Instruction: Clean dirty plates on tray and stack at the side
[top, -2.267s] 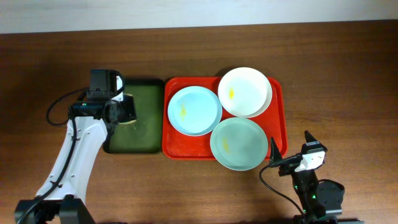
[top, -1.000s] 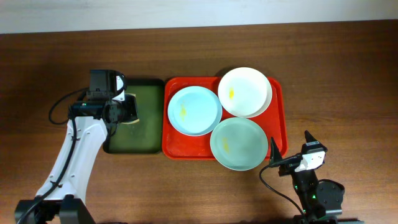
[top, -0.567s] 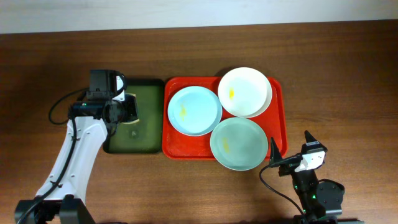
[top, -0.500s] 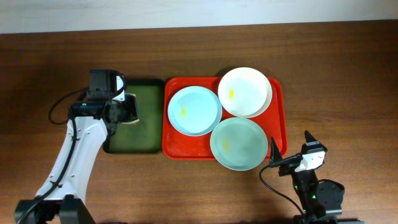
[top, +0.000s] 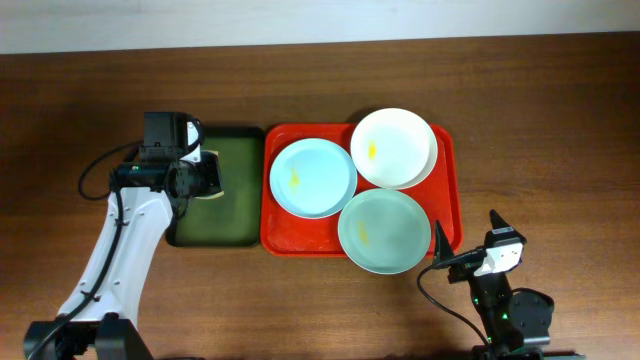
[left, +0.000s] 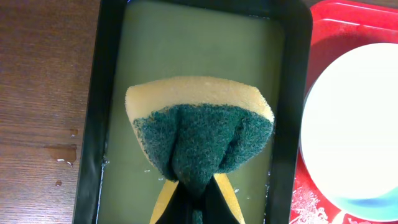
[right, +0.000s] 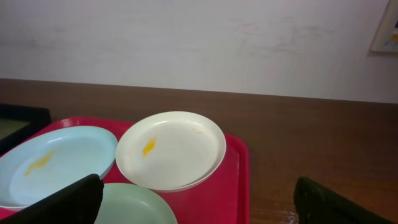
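Note:
Four plates lie on the red tray (top: 449, 190): a light blue plate (top: 312, 177) at the left, two stacked white plates (top: 394, 147) at the back right, a mint green plate (top: 384, 231) in front. Each uncovered one carries a small yellow smear. My left gripper (top: 205, 181) hangs over the dark green tray (top: 235, 220), left of the red one. In the left wrist view, that gripper (left: 198, 210) is shut on a yellow sponge (left: 202, 134), whose green scouring side is folded towards the camera. My right gripper (top: 468, 238) stands open at the red tray's front right corner, and the right wrist view shows nothing between its jaws (right: 199, 211).
The dark green tray (left: 186, 43) has a black rim and holds shallow water. Water drops lie on the wood (left: 62, 155) to its left. The light blue plate's edge (left: 354, 124) is close on the sponge's right. Bare brown table (top: 540, 130) lies right of the red tray (right: 236, 168).
The left gripper with the sponge has shifted only slightly over the green tray, and a small ripple showed in the water for a moment. The right arm has not moved.

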